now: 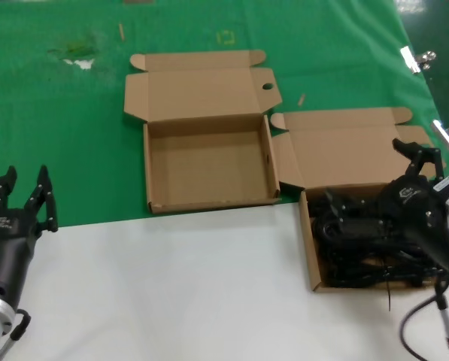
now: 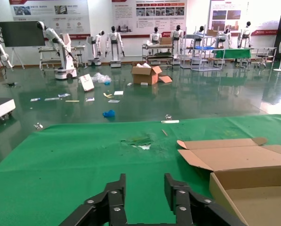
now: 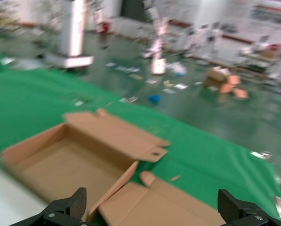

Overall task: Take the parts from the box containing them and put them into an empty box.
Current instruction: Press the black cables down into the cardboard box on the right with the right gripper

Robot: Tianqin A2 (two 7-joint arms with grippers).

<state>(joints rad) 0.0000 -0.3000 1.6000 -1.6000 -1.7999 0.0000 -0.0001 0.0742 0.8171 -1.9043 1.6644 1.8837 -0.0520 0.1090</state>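
— What did you have in front of you?

— A green cloth (image 1: 74, 135) across the upper frame and a white tabletop (image 1: 171, 286) below it. The empty box (image 1: 209, 162) sat centre frame with its lid folded back.

— And the parts?

— The black power cords (image 1: 359, 241) filled the box containing them (image 1: 308, 248) at lower right. My right gripper (image 3: 152, 209) hung over that box, fingers spread wide. My left gripper (image 1: 19, 199) waited at lower left, fingers parted, holding nothing.
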